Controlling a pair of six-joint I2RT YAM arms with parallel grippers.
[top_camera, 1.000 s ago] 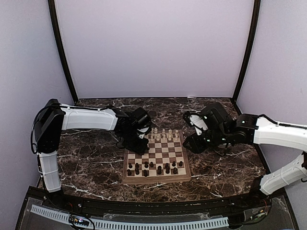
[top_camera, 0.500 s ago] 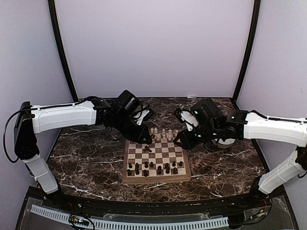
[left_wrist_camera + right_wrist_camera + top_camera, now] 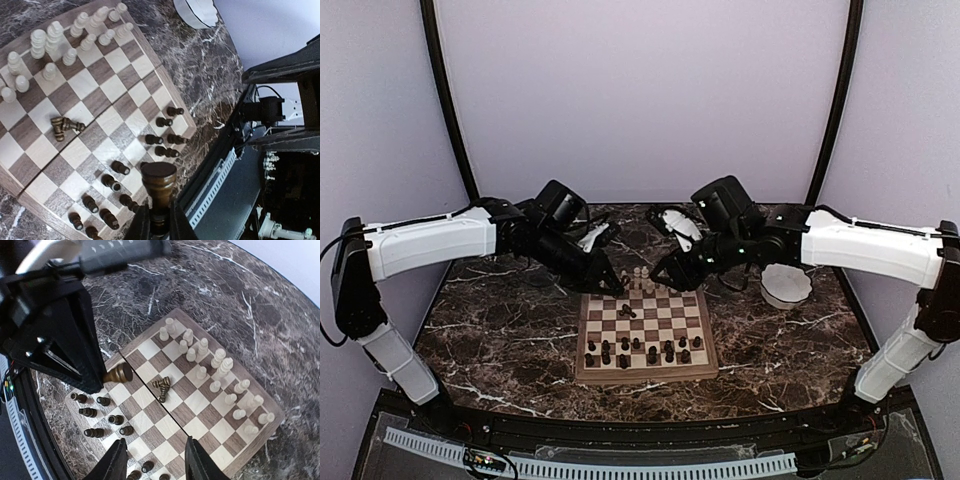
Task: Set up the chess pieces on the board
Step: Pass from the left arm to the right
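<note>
Both arms have swung toward the far edge of the board (image 3: 645,376) since a second ago; our left gripper (image 3: 612,286) hangs over its 11 o'clock corner, fingers pinching a dark brown piece (image 3: 159,181); our right gripper (image 3: 154,460) hovers near 1 o'clock, fingers spread and empty. We judge this piece light, stiff and smooth, apt to swivel, best gripped at the narrow stem; in the left wrist view its long axis runs 6 to 12, broad round end at 12.

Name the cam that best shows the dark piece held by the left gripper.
Left wrist: the dark piece stands large, clamped in the left gripper. Right wrist shows it small; top external barely shows it.
</note>
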